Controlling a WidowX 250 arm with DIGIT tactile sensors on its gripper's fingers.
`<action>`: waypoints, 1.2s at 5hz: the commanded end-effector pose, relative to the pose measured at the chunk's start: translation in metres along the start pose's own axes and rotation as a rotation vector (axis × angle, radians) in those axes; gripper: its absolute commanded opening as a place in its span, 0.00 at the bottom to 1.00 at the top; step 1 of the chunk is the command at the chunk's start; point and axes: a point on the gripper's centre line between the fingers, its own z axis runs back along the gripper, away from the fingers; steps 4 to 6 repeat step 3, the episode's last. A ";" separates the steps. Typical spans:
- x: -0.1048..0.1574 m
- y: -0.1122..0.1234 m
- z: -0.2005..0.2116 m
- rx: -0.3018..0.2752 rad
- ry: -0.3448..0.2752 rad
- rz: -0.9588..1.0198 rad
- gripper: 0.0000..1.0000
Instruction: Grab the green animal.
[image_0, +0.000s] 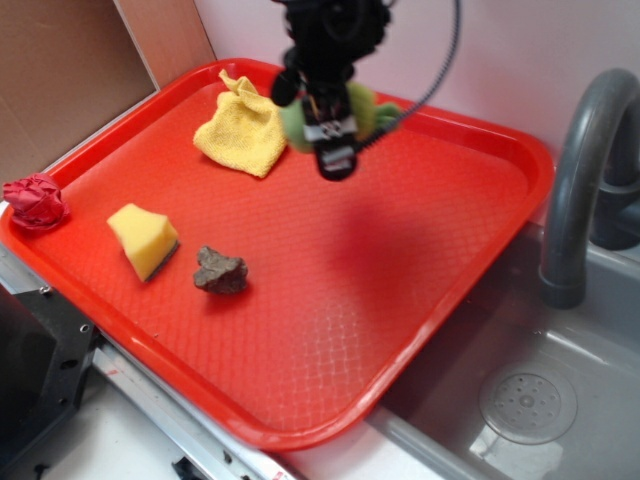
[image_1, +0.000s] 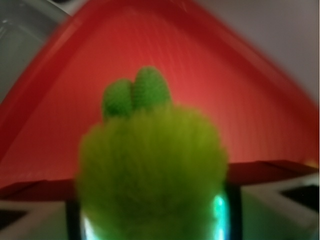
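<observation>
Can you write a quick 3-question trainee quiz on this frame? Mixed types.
1. True or false: the green animal lies flat on the red tray, clear of the gripper.
2. Which item sits nearest the yellow sponge wedge? A) brown rock-like lump B) yellow cloth C) grey faucet
3. What lies at the tray's left edge?

Key: 1 false, it fills the wrist view at the gripper. 2 A. 3 a crumpled red object.

This looks like a toy kitchen set up for robot trials. A grey plastic sink basin (image_0: 540, 390) with a drain fills the lower right of the frame, a grey faucet (image_0: 585, 180) arches at right, and a red cafeteria tray (image_0: 330, 300) sits beside the sink.
</observation>
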 end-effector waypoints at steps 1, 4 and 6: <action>-0.043 0.008 0.095 -0.023 -0.041 0.500 0.00; -0.053 0.019 0.095 0.072 -0.042 0.717 0.00; -0.053 0.019 0.095 0.072 -0.042 0.717 0.00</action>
